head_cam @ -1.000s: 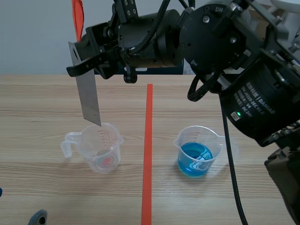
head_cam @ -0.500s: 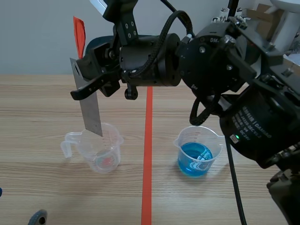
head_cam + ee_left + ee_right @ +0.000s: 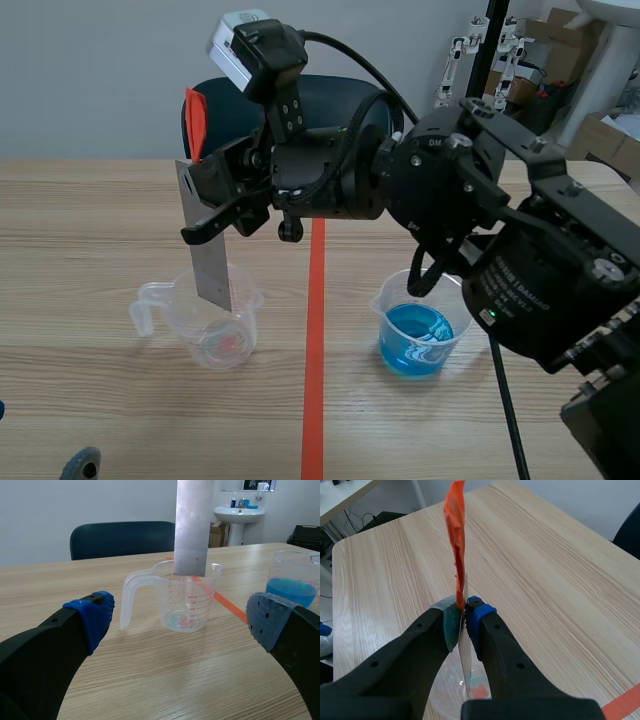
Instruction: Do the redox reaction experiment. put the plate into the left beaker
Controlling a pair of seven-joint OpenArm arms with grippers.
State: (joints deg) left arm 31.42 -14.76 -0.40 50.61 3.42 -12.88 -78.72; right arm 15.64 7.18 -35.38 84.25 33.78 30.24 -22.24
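Note:
The plate (image 3: 208, 255) is a long grey metal strip with an orange-red tag (image 3: 194, 122) at its top. My right gripper (image 3: 210, 210) comes across from the right and is shut on it, holding it upright with its lower end dipping into the mouth of the left clear beaker (image 3: 215, 325). In the right wrist view the right gripper (image 3: 465, 622) pinches the plate (image 3: 466, 660) edge-on above the beaker. In the left wrist view my left gripper (image 3: 182, 620) is open, held above the table, with the clear beaker (image 3: 185, 602) and hanging plate (image 3: 192, 527) ahead of it.
A second beaker (image 3: 420, 325) holding blue liquid stands right of the orange tape line (image 3: 316, 330). It also shows in the left wrist view as the blue-liquid beaker (image 3: 292, 580). A dark chair (image 3: 120, 539) sits behind the table. The left gripper's fingertips (image 3: 80, 465) peek in at the near left.
The right arm has lowered and shifted slightly right, bringing the plate's lower end from above the beaker's rim down into its mouth. The left gripper has stayed put.

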